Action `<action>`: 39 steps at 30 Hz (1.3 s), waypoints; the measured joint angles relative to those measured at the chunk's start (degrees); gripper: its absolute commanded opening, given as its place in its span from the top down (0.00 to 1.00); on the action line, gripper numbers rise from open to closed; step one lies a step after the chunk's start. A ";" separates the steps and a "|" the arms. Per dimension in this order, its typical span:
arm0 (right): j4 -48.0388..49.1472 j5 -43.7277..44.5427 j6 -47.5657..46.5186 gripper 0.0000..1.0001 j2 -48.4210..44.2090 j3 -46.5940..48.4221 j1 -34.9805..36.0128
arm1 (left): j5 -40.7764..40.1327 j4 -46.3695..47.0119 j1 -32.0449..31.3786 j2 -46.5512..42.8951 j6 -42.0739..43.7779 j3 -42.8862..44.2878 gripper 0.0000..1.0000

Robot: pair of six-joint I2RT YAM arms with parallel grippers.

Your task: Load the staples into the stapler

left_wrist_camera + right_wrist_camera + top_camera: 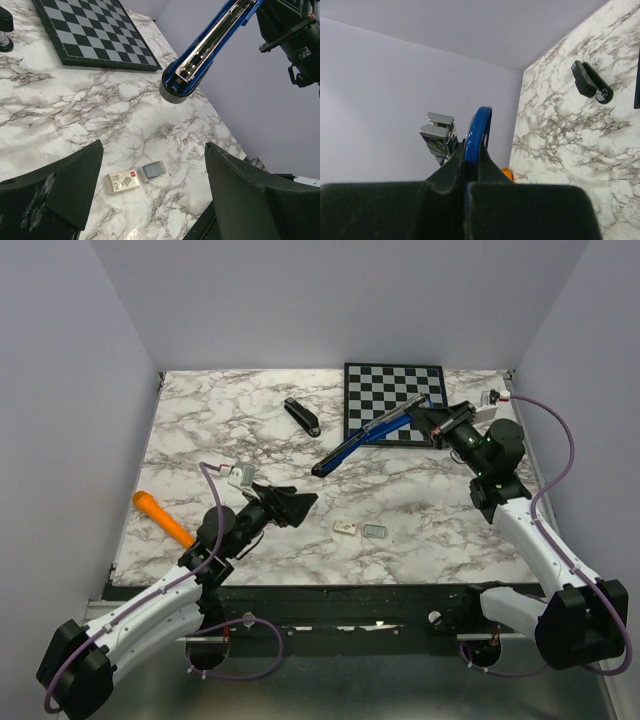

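Clamping blue stapler (362,436), right hand (426,413) hides its rear; left hand (298,505) agape, empty.

A marble table (200,430) carries a chessboard (380,390) at the far right side. A small black object (302,417) lies near the board's left. An orange stick (163,517) lies near the left edge, and a tiny white box (346,528) near the front middle.
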 measured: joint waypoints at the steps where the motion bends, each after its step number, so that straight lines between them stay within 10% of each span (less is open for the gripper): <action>1: 0.11 0.00 -0.11 0.99 0.02 0.00 0.00 | -0.02 -1.40 0.00 -1.62 0.57 0.07 0.05; 9: 0.33 -0.07 -2.54 0.99 0.09 -0.31 0.00 | -1.27 -16.83 0.00 -5.68 9.55 12.28 0.01; 19: 0.28 -1.11 -4.81 0.99 0.26 -2.05 0.00 | 8.26 -27.54 0.24 16.06 19.54 38.12 0.02; 39: 0.26 -3.37 -5.97 0.99 0.17 -3.56 0.00 | 25.14 -41.24 0.33 43.56 31.19 64.39 0.41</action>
